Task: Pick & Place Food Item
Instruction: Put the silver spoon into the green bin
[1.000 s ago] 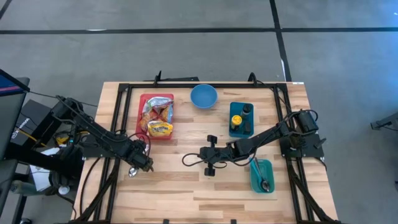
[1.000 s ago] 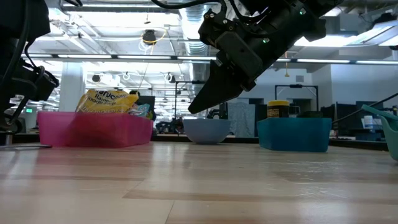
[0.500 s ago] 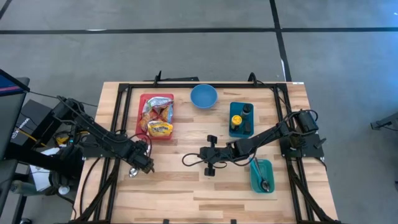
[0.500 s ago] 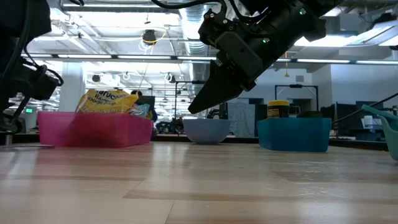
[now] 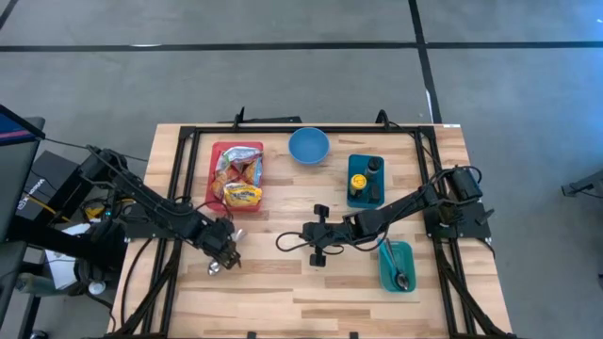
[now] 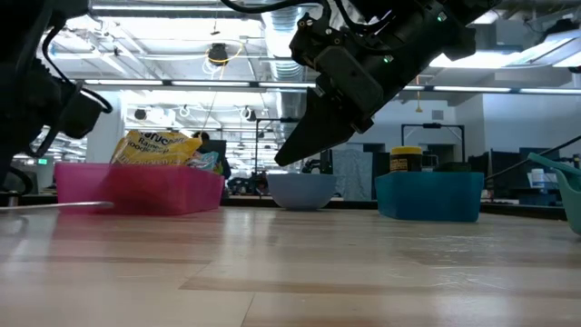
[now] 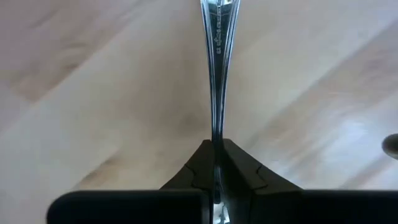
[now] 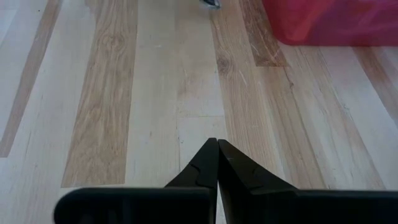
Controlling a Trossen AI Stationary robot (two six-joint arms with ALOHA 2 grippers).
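Your left gripper (image 7: 214, 149) clamps a spoon (image 7: 215, 68) (bowl cut off); right gripper (image 8: 217, 148) hovers, fingers together.

A pale wooden worktop (image 5: 283, 282) sits on grey floor (image 5: 283, 75) crossed by dark lines. Looking level across it: an open ceiling with long strip lights (image 6: 182, 84), white columns (image 6: 104, 127), and cluttered workstations behind.
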